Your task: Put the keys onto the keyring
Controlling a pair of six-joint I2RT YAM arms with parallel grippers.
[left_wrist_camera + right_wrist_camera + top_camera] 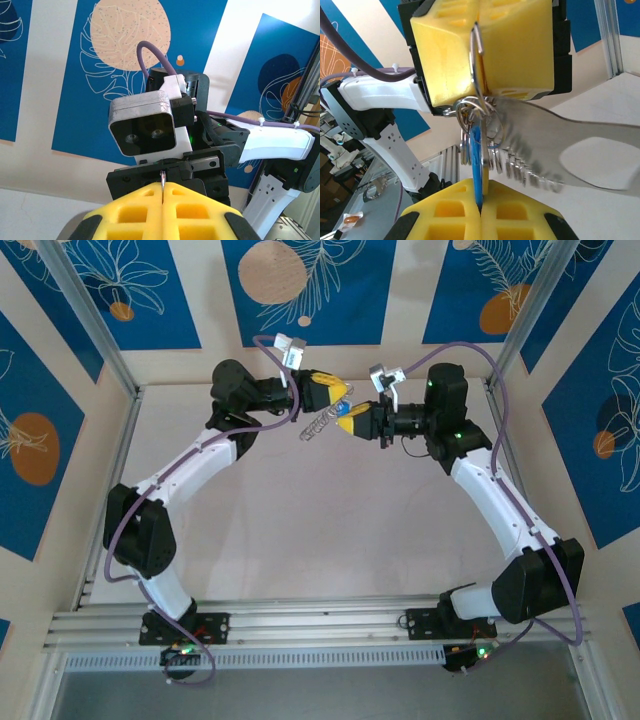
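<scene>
Both arms are raised and meet over the back of the table. My left gripper (338,393) (163,187) is shut on the keyring's thin metal ring (162,179), which shows edge-on between the yellow fingers. The keyring's flat grey tag (535,130) with its large oval hole hangs below that grip, with silvery coils (520,167) along its edge. In the top view the keyring (316,426) dangles between the two grippers. My right gripper (350,420) (481,200) is shut on the blue head of the key (479,160). The key's upper end sits among the wire loops (475,107).
The pale table (330,530) lies well below both grippers. Aluminium frame posts (85,315) stand at the back corners, in front of blue patterned walls. A metal rail (320,625) runs along the near edge by the arm bases.
</scene>
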